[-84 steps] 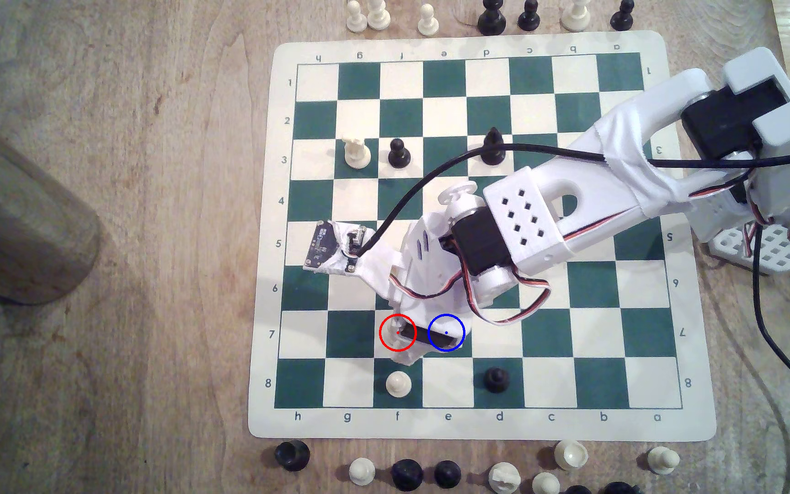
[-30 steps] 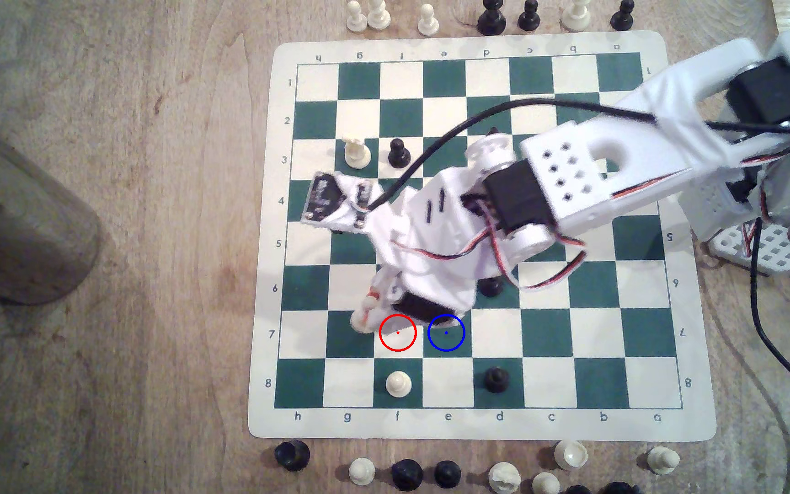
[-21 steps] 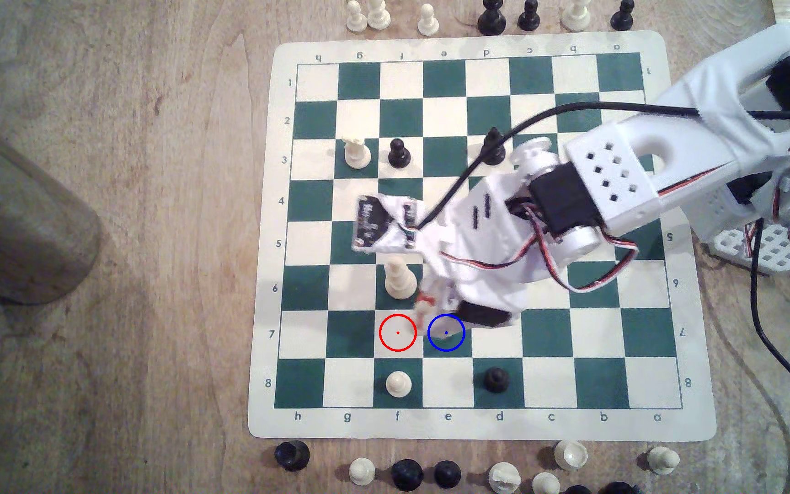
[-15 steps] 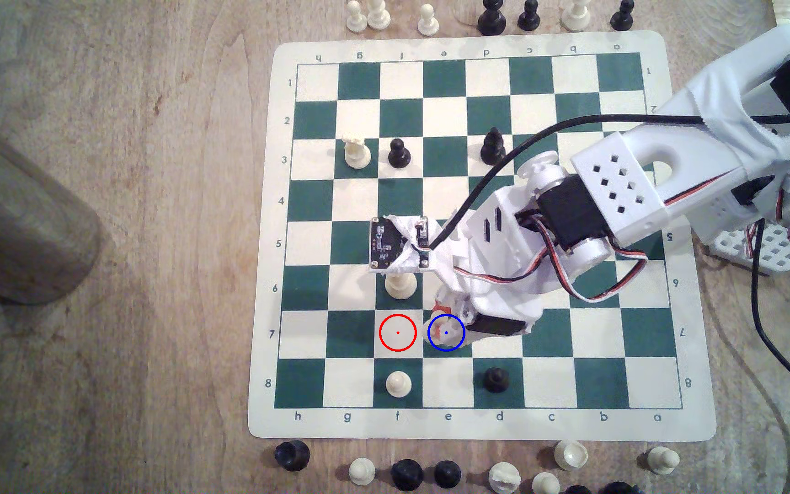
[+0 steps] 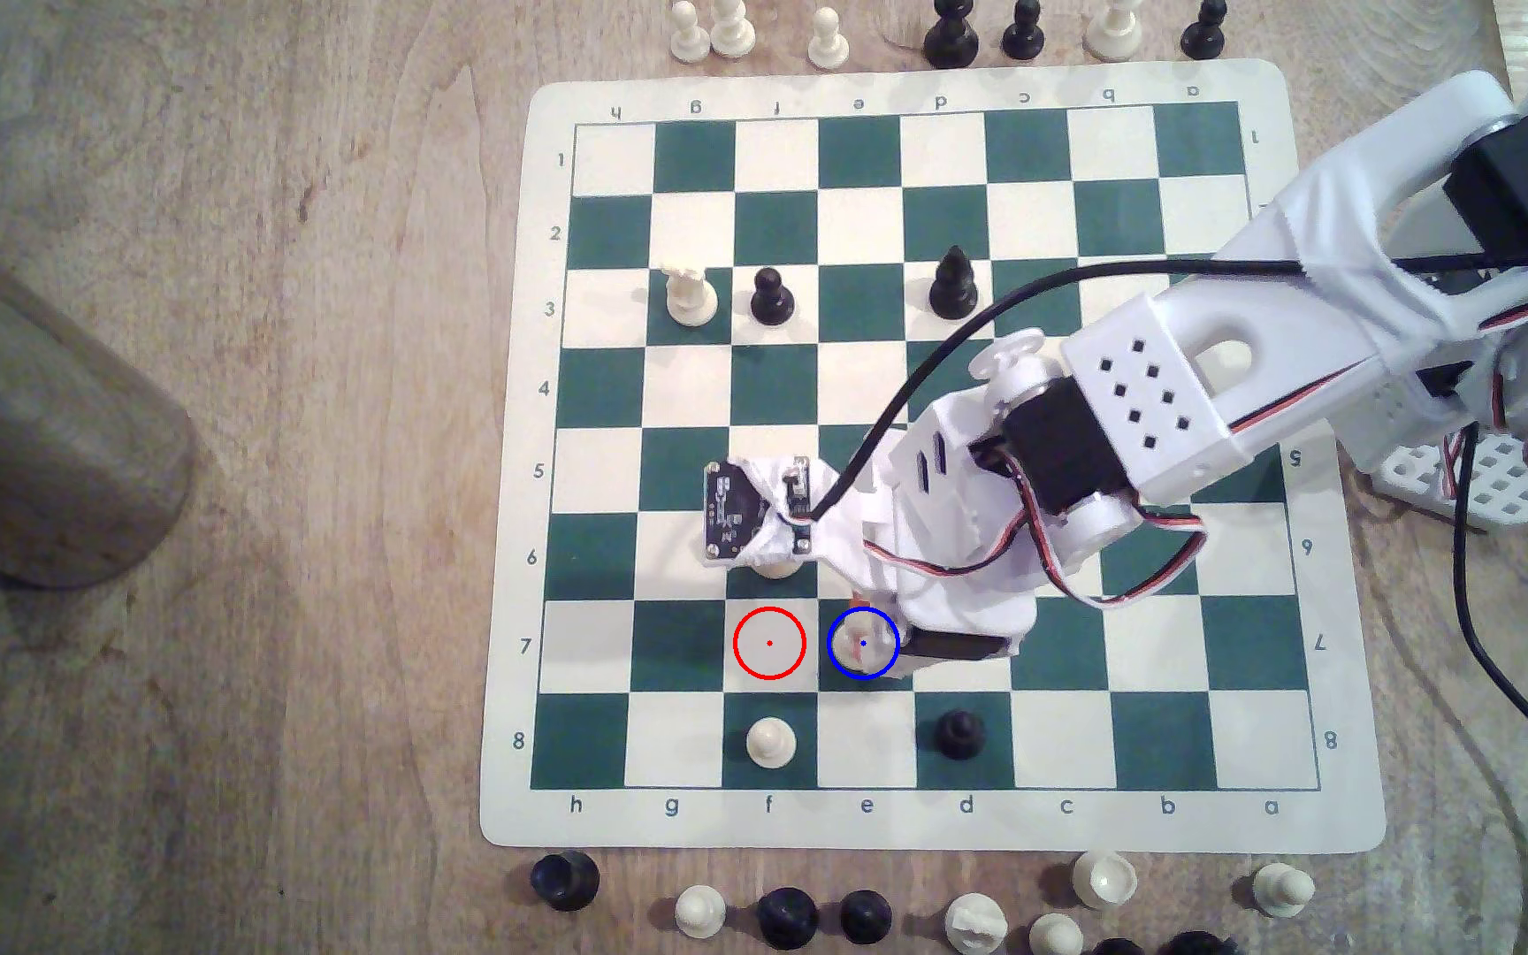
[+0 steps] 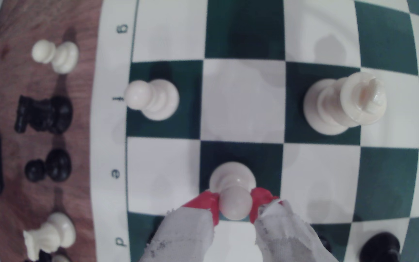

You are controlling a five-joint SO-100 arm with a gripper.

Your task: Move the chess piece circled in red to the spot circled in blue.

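Observation:
The cream-white pawn [image 5: 861,637] is clamped by its ball head between the red fingertips [image 6: 207,201] of my gripper [image 5: 862,643], which is shut on it. It stands upright inside the blue ring on the dark green square [image 5: 834,682]. In the wrist view the pawn [image 6: 235,191] has its round base over that dark square [image 6: 241,153]; I cannot tell whether the base touches the board. The red-ringed cream square [image 5: 769,643] beside it is bare.
A tall white crowned piece [image 6: 344,103] stands one square away, half under the wrist camera. A white pawn [image 5: 770,742] and a black pawn [image 5: 959,733] stand on row 8. Captured pieces line both board edges. A metal cylinder [image 5: 35,413] stands at the exterior view's left.
My gripper lifted the pawn off the red-ringed square, swung toward the exterior view's right and came down with it inside the blue ring.

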